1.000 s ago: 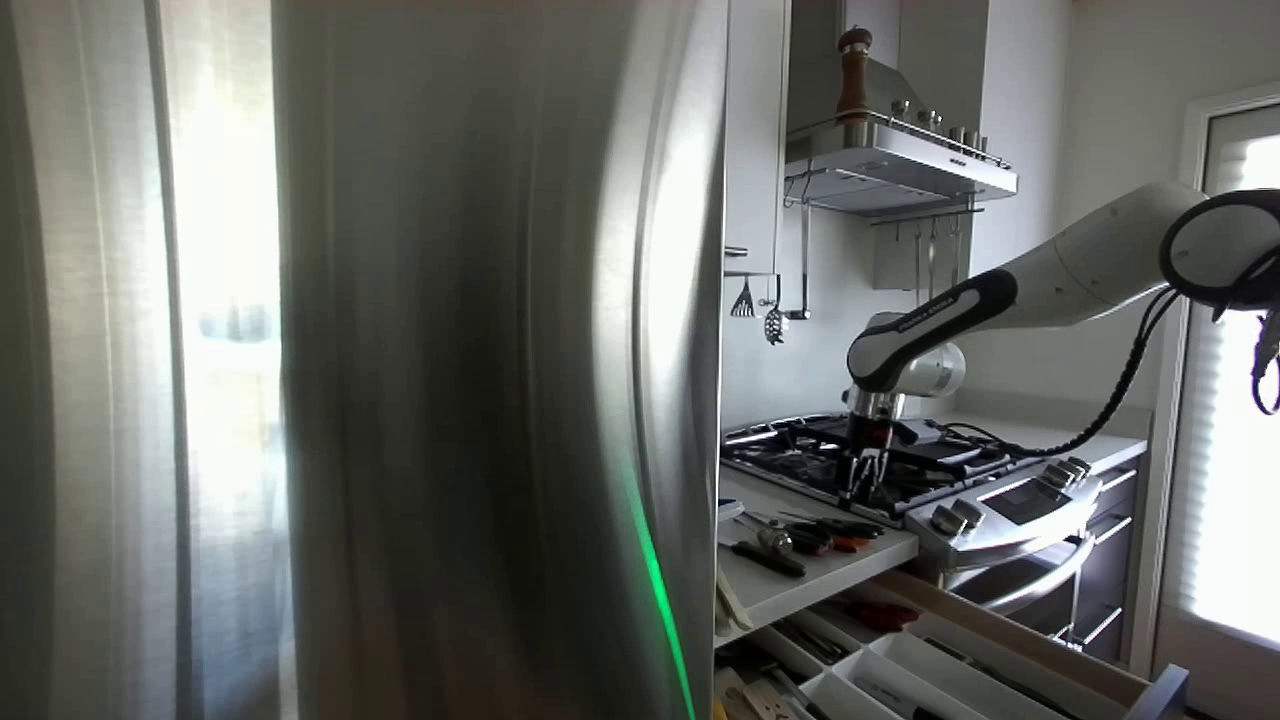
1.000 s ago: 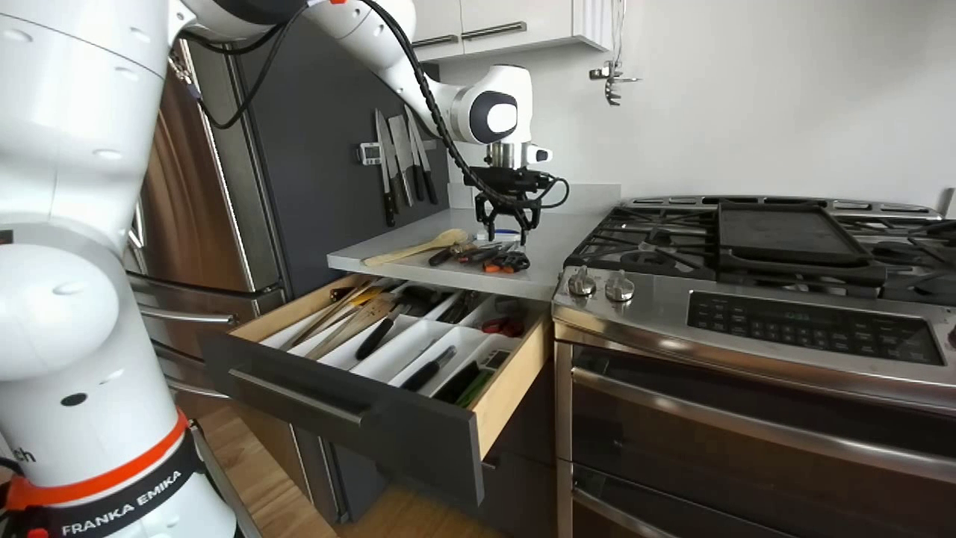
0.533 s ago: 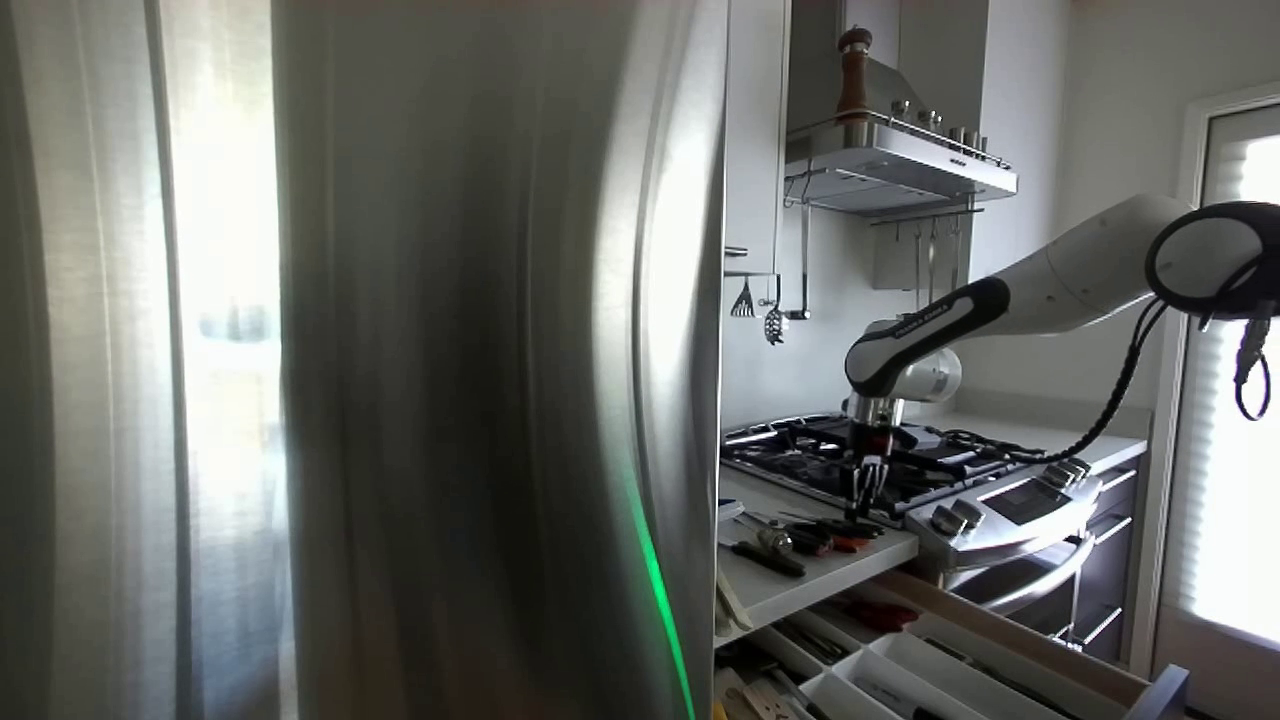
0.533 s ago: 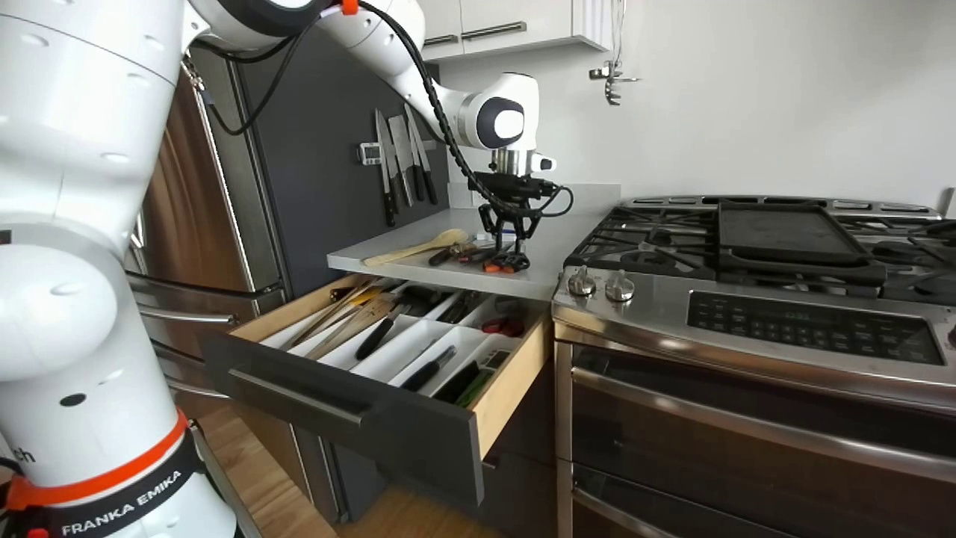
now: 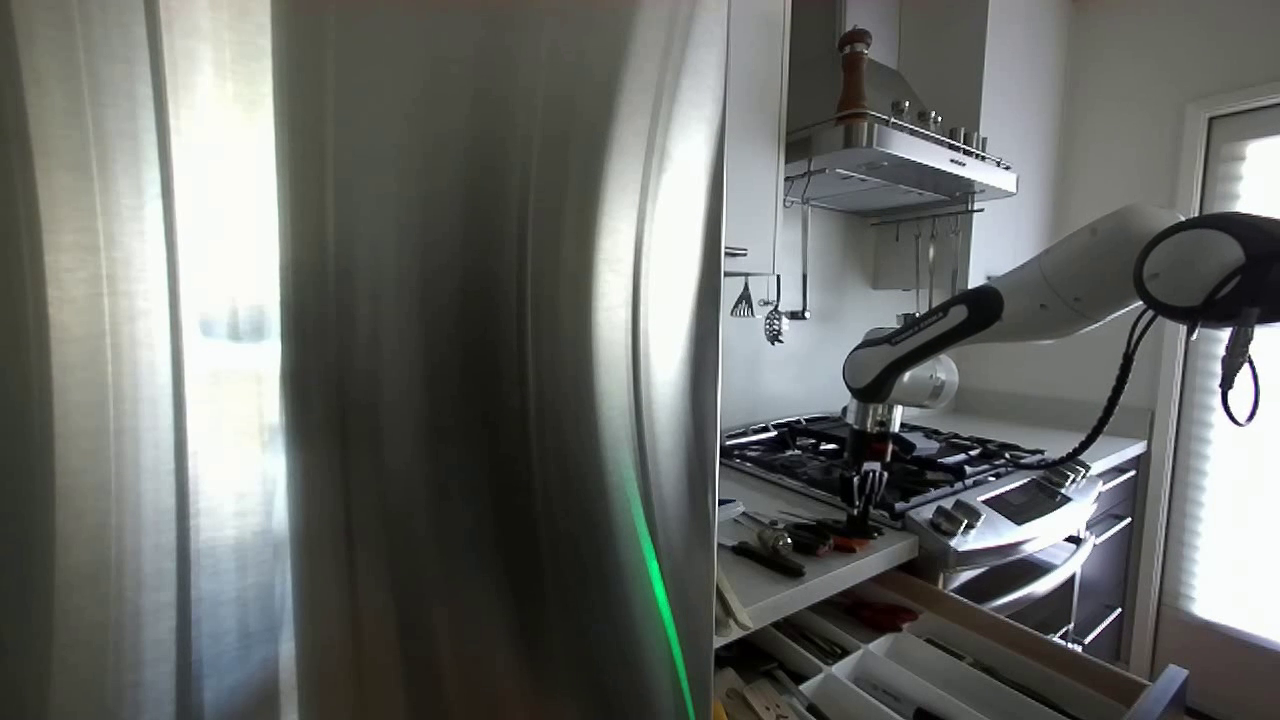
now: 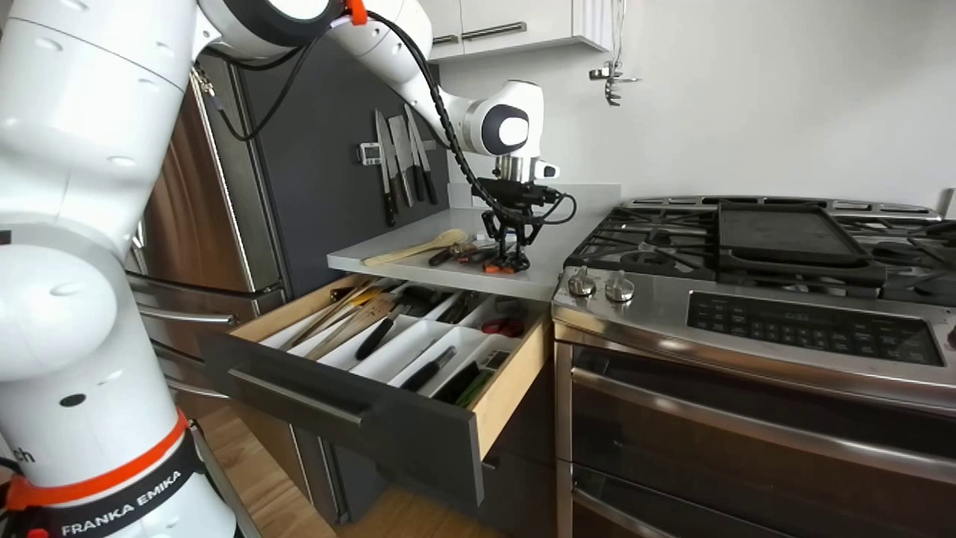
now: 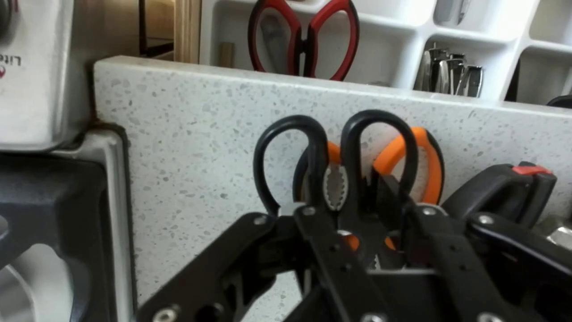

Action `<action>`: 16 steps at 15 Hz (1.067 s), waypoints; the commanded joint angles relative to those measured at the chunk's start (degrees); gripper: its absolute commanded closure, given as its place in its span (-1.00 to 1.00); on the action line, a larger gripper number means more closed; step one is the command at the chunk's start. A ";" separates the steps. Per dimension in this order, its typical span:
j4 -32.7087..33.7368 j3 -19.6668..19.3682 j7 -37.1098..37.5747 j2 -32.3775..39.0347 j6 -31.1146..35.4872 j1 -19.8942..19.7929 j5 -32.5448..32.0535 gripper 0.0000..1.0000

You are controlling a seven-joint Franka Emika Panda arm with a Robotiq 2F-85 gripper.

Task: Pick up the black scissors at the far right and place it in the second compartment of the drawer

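Bent over from its base at 9 o'clock in an exterior view, the white arm (image 6: 392, 56) hangs its wrist plumb, the gripper (image 6: 511, 256) aimed at 6 o'clock and down at the black scissors (image 7: 351, 179). Its two fingers look some way apart (black against black, mind you, so edges blur together); whether they are clamped on the handles I cannot tell.

The wrist view holds three pairs of scissors: the black scissors, handles to 12 o'clock, on the counter (image 7: 192, 179); the orange-handled scissors (image 7: 432, 170), partly beneath them; and the red-handled scissors (image 7: 313, 33), inside the pulled-out drawer (image 6: 515, 373) at 12 o'clock. One wooden spoon (image 6: 441, 240) lies at 9 o'clock from the gripper in an exterior view.

The black scissors' blades are largely hidden behind the gripper in the wrist view. In an exterior view a shiny steel panel (image 5: 450, 360) fills the 9 o'clock half, and the 6 o'clock edge cuts off the drawer.
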 commanded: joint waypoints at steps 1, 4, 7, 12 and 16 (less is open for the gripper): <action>2.17 -0.16 -0.49 1.66 -2.72 -0.39 -0.10 0.04; 2.83 -0.22 -0.50 2.19 -3.97 -0.44 -0.16 0.00; 3.11 -0.31 -0.47 2.55 -4.42 -0.46 -0.30 0.02; 3.66 -0.52 -0.17 3.12 -5.34 -0.29 -0.80 0.71; 3.43 -0.63 0.79 2.11 -4.95 -0.37 -0.23 0.84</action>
